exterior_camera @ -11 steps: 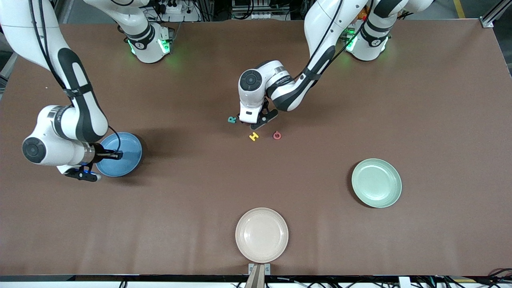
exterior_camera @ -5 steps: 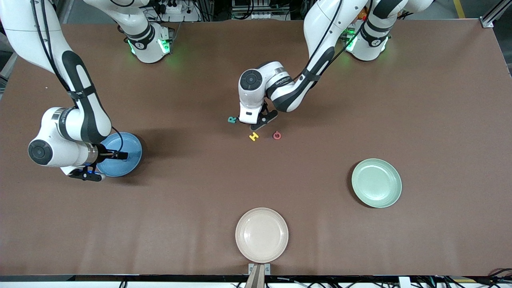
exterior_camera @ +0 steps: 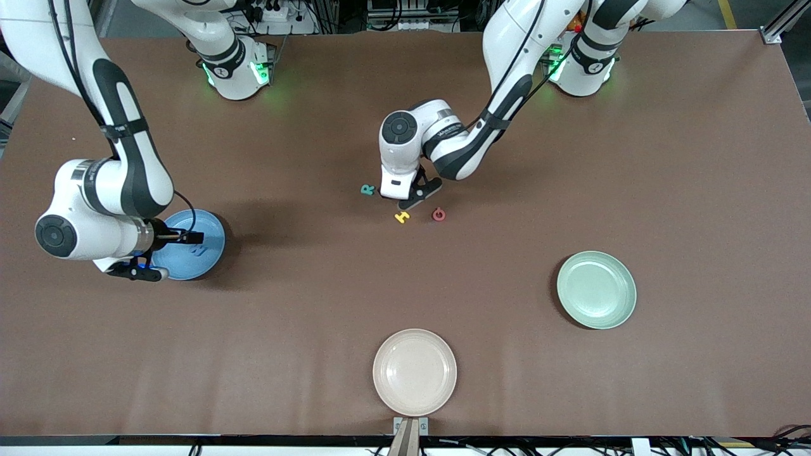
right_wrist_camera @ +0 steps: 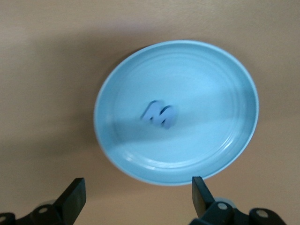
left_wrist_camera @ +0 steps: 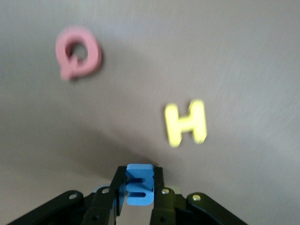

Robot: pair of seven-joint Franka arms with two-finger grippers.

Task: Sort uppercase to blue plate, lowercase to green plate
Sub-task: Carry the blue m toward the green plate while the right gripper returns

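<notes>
Left gripper (left_wrist_camera: pixel 136 194) down at the table's middle, clamped on a small blue letter (left_wrist_camera: pixel 138 184) between the teal R (exterior_camera: pixel 367 189) and the yellow H (exterior_camera: pixel 402 217), red Q (exterior_camera: pixel 438 215) just beside. Green plate (exterior_camera: pixel 596 289) well off toward the left arm's end and nearer the camera, clearly this arm's reach. Right gripper (right_wrist_camera: pixel 136 199) over the blue plate (right_wrist_camera: pixel 220 140), fingers wide apart, holding nothing, dark blue M (right_wrist_camera: pixel 159 114) lying in the plate. Brown table (exterior_camera: pixel 304 329) bare along the way; cream plate (exterior_camera: pixel 414 372) at the near edge.
</notes>
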